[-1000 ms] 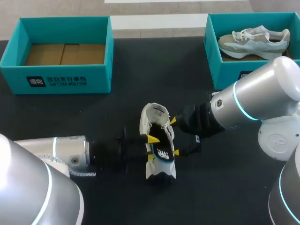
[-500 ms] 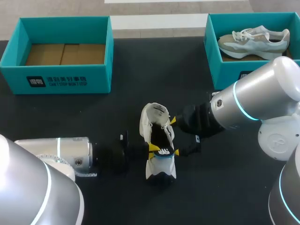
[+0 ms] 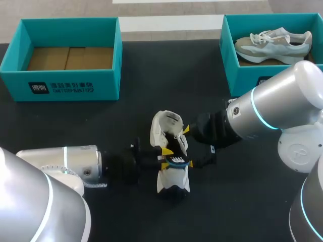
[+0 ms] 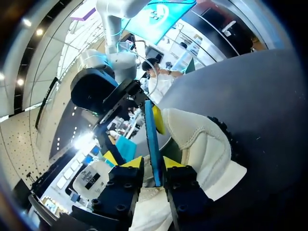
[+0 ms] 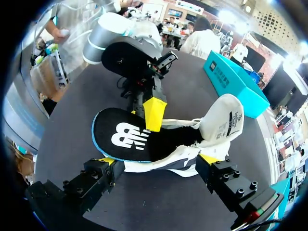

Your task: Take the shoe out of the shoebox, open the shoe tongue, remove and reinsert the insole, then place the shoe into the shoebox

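The shoe (image 3: 171, 182) is lying on the dark table (image 3: 151, 75), outside any box, so the first step is looking done. Its tongue (image 5: 224, 118) is standing folded back, away from the opening, so the second step is looking done too.

The insole (image 5: 126, 137), black with a blue edge, is sticking partway out of the shoe's opening, with one end inside the shoe and the other overhanging it. I am judging this as the middle of the insole step, though whether it is coming out or going back in is not showing here.

The left gripper (image 4: 153, 162) is reaching in at the shoe's left side, its yellow tips pinched together on the insole's blue edge. The right gripper (image 3: 187, 146) is sitting against the shoe's right side; I cannot tell whether it is clamping the shoe or only bracing it.

Well apart from the shoe, beyond it to the left, the empty shoebox (image 3: 60, 85) is standing open. A second box (image 3: 228, 48), beyond the shoe to the right, is holding another shoe (image 3: 272, 43).

What is remaining, by my reading, is seating the insole flat inside the shoe, then carrying the shoe into the shoebox.
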Motion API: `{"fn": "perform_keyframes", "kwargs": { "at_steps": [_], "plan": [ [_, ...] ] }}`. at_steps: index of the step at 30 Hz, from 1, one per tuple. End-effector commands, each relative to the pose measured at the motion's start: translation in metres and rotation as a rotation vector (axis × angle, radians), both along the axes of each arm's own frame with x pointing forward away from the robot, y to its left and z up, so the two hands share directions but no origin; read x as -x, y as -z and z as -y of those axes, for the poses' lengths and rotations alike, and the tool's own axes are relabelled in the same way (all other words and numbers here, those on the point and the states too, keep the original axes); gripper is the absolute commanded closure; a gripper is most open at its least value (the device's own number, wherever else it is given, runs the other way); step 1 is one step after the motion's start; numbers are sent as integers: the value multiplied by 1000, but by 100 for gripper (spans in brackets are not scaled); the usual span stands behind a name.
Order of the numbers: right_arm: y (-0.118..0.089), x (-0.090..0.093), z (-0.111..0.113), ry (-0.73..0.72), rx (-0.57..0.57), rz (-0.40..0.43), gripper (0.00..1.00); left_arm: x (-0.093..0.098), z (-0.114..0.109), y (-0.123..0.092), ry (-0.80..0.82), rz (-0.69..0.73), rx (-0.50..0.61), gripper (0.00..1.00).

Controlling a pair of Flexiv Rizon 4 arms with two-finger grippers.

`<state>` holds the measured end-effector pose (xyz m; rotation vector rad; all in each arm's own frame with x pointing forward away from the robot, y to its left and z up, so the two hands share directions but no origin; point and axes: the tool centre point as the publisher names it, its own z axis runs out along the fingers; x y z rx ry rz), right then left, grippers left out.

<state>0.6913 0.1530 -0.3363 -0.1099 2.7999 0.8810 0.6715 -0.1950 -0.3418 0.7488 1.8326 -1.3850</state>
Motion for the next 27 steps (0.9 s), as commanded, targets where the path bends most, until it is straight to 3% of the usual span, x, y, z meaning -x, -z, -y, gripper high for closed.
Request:
{"fn": "perform_keyframes", "kwargs": {
  "at_steps": [1,9,10,11,22,27],
  "plan": [
    [1,1,0,3,0,3,0,14,-12,-10,-13,18,22,67],
    [1,1,0,3,0,3,0,15,2,-11,21,17,32,80],
    [1,1,0,3,0,3,0,14,3,-10,25,11,31,85],
    [1,1,0,3,0,3,0,13,5,-8,30,7,27,100],
    [1,1,0,3,0,3,0,-3,-5,8,30,-27,-19,100],
    [1,1,0,3,0,3,0,4,-7,8,39,-38,-23,100]
  ]
}}
